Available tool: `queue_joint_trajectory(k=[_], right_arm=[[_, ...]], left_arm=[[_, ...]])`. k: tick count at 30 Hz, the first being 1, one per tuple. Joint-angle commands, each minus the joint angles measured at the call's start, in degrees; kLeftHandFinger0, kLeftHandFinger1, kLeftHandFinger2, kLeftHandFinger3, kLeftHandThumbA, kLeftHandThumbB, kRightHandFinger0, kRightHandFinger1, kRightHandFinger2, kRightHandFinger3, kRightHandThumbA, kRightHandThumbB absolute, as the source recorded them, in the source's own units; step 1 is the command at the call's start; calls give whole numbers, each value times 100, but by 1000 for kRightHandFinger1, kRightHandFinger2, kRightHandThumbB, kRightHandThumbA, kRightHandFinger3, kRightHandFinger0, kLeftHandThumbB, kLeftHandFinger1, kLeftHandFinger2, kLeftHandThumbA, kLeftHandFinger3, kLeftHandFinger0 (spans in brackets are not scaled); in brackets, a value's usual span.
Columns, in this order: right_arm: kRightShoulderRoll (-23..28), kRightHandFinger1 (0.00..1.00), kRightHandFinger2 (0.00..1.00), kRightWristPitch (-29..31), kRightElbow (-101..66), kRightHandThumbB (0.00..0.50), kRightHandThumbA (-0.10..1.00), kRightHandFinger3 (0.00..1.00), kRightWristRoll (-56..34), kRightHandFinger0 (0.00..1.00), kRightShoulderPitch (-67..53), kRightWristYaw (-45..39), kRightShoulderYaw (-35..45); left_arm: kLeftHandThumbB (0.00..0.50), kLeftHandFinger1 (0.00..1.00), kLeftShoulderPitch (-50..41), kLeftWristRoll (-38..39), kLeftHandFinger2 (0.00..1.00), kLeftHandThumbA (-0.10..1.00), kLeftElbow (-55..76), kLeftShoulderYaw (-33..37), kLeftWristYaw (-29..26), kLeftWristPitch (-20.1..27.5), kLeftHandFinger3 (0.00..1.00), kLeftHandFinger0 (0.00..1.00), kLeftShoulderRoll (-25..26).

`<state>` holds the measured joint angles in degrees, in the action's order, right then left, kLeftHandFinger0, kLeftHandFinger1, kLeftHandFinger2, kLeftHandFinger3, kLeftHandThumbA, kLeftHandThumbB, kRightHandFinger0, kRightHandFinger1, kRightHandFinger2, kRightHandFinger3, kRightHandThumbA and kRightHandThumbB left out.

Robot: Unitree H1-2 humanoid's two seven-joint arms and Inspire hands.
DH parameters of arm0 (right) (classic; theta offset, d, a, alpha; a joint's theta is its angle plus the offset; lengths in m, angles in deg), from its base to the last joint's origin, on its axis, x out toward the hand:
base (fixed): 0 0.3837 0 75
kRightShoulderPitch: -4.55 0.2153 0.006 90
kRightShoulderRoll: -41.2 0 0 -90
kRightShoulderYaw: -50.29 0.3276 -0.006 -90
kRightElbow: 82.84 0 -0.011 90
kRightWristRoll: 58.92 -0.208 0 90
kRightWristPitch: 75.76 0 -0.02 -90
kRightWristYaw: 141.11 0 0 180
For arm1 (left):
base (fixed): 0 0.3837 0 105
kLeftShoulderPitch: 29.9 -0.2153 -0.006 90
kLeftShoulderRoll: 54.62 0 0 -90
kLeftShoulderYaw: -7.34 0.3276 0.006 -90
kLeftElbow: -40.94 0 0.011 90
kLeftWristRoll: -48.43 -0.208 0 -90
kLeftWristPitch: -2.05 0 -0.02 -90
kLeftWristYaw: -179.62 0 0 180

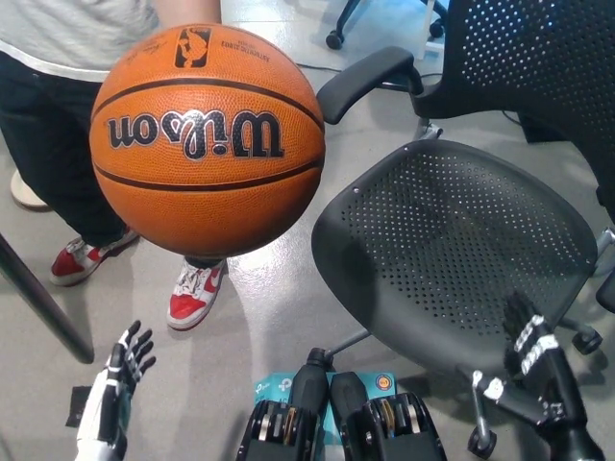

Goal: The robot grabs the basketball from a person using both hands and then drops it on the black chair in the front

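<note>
An orange Wilson basketball (207,139) fills the upper left of the head view, held out from above by a person (67,58) in a grey top and dark trousers. Neither of my hands touches it. My white left hand (125,370) sits low at the lower left, fingers spread, open and holding nothing. My black right hand (531,346) is at the lower right, fingers apart, beside the front edge of the black chair (461,240). The chair's perforated seat is bare, to the right of the ball.
The person's red-and-white sneakers (197,293) stand on the grey floor under the ball. A dark table leg (43,303) slants at the left edge. The chair's armrest (365,82) reaches toward the ball. Another chair's wheeled base (384,19) shows at the top.
</note>
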<state>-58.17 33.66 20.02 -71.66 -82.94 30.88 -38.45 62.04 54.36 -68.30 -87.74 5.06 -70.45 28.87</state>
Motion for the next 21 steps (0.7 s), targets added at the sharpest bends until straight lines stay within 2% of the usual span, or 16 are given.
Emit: queue_joint_trajectory(k=[1, 5, 6, 9, 12, 14, 16, 18, 21], right_arm=[[-48, 1000, 1000, -570, -1482, 266, 1000, 1000, -1034, 1000, 104, -318, -39], [-59, 1000, 1000, -685, -1643, 268, 1000, 1000, -1128, 1000, 161, -321, -41], [-91, 1000, 1000, -1132, -2014, 356, 1000, 1000, -1479, 1000, 491, -269, -76], [-83, 1000, 1000, -1433, -2100, 368, 1000, 1000, -1718, 1000, 787, -336, -92], [-91, 1000, 1000, -1506, -2126, 370, 1000, 1000, -1740, 1000, 789, -347, -68], [-226, 1000, 1000, -2038, -2100, 418, 1000, 1000, -1986, 1000, 1496, -211, -108], [-292, 1000, 1000, -2113, -2053, 418, 1000, 1000, -2091, 1000, 1629, -243, -89], [-369, 1000, 1000, -2145, -1856, 416, 1000, 1000, -2072, 1000, 2008, -307, -110], [-439, 1000, 1000, -2326, -1719, 439, 1000, 1000, -2143, 1000, 2257, -311, -85]], left_arm=[[143, 1000, -25, 445, 1000, 1000, 1098, -199, 62, -101, 1000, 1000, 89], [142, 1000, -35, 503, 1000, 1000, 1287, -233, 68, -231, 1000, 1000, 88], [113, 1000, 19, 449, 1000, 1000, 1872, -250, 26, -428, 1000, 1000, 167], [121, 1000, 104, 440, 1000, 1000, 2357, -347, -89, -813, 1000, 1000, 176], [120, 1000, 98, 431, 1000, 1000, 2406, -375, -71, -892, 1000, 1000, 157], [191, 1000, 518, 586, 1000, 1000, 2781, -567, -171, -1261, 1000, 1000, 316], [178, 1000, 594, 608, 1000, 1000, 2853, -628, -166, -1382, 1000, 1000, 325], [141, 1000, 835, 634, 1000, 1000, 2935, -732, -173, -1451, 1000, 1000, 385], [144, 1000, 1005, 648, 1000, 1000, 3044, -777, -167, -1669, 1000, 1000, 448]])
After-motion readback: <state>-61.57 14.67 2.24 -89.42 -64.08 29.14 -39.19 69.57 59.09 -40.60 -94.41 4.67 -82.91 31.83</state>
